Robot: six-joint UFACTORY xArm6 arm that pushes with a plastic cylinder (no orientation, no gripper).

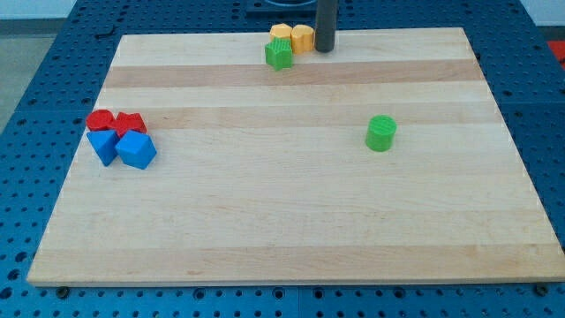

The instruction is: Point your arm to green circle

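The green circle (381,132) is a short green cylinder standing alone on the wooden board (291,221), right of centre. My tip (325,49) is at the view's top edge of the board, well above and left of the green circle. It stands just right of a yellow block (303,37), with an orange block (281,34) and a green star-like block (279,54) further left.
At the view's left sits a tight cluster: two red blocks (100,119) (131,123) above two blue blocks (103,144) (136,149). A blue perforated table (35,106) surrounds the board.
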